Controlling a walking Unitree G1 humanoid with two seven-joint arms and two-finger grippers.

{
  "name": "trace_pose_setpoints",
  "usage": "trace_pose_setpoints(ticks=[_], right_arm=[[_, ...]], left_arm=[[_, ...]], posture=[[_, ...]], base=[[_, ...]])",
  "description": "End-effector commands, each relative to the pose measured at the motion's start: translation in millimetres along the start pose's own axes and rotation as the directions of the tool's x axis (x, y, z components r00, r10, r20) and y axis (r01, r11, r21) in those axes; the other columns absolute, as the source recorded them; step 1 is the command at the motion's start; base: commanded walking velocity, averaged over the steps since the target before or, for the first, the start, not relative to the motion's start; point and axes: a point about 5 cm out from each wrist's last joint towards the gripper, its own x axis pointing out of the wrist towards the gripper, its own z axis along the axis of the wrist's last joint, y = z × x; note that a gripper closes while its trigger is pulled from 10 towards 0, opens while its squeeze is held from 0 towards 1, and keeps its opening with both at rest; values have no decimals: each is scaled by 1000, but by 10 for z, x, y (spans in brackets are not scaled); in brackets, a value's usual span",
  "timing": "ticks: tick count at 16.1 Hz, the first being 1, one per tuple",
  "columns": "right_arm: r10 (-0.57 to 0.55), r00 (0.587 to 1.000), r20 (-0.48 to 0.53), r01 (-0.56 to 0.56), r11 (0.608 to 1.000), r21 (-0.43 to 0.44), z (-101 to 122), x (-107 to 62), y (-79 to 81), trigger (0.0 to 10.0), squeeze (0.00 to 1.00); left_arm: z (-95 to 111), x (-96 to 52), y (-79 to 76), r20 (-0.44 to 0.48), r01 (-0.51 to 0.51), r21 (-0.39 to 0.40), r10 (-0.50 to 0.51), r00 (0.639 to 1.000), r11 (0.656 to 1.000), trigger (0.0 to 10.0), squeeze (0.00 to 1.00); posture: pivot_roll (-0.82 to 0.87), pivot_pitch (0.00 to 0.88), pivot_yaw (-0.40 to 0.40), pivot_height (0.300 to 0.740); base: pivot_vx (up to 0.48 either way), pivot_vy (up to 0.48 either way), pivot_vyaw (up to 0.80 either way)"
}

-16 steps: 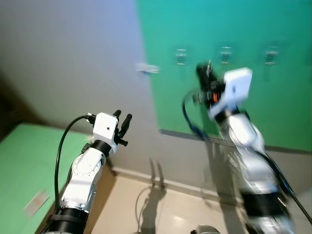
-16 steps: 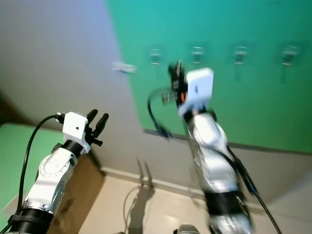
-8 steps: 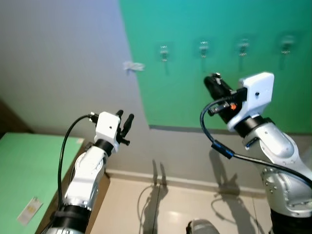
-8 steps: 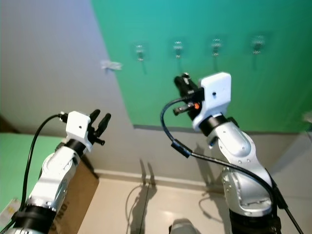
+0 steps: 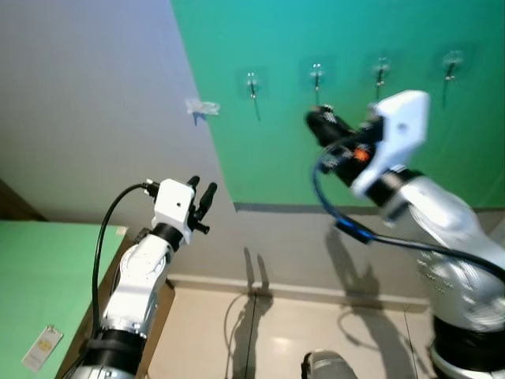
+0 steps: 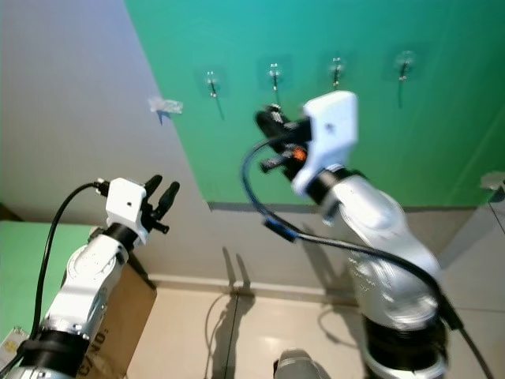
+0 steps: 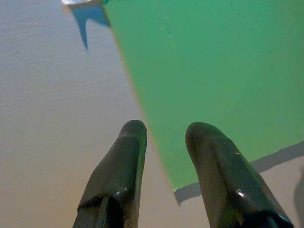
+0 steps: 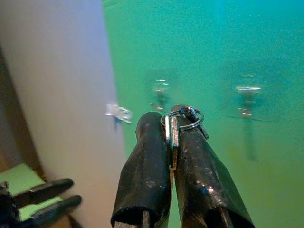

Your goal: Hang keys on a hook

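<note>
Right gripper [image 8: 172, 126]: glossy black fingers pinched tight on the keys [image 8: 175, 135], a flat metal blade gripped between the tips, its round wire ring [image 8: 183, 117] protruding at 12 o'clock. Matte green wall panel [image 5: 316, 31] ahead carries four small metal hooks [image 5: 316, 76] in a row. Left gripper [image 7: 165, 130]: fingers parted, nothing held, raised toward the pale textured wall [image 5: 87, 95].

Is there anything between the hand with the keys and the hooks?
No. In the right wrist view, bare green wall separates the right hand, shut on the keys, from the hooks.
</note>
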Motion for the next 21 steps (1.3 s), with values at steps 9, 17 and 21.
trace_pose_setpoints(ticks=[9, 17, 21], right_arm=[[-42, 997, 58, 31, 984, 176, -8, 346, -100, 0, 0], [-31, 997, 67, 15, 974, 227, -55, 386, -49, 0, 0], [-45, 997, 70, 23, 956, 292, -77, 416, -58, 0, 0]], left_arm=[[1, -109, 117, -10, -31, 34, 31, 999, 999, 10000, 0], [16, -102, 116, -11, -22, 38, 22, 1000, 999, 10000, 0], [23, -93, 109, -11, -14, 42, 14, 1000, 999, 10000, 0]], posture=[[-182, 19, 137, 740], [-189, 16, 149, 740], [-186, 9, 152, 740]], base=[[0, 0, 0], [0, 0, 0], [0, 0, 0]])
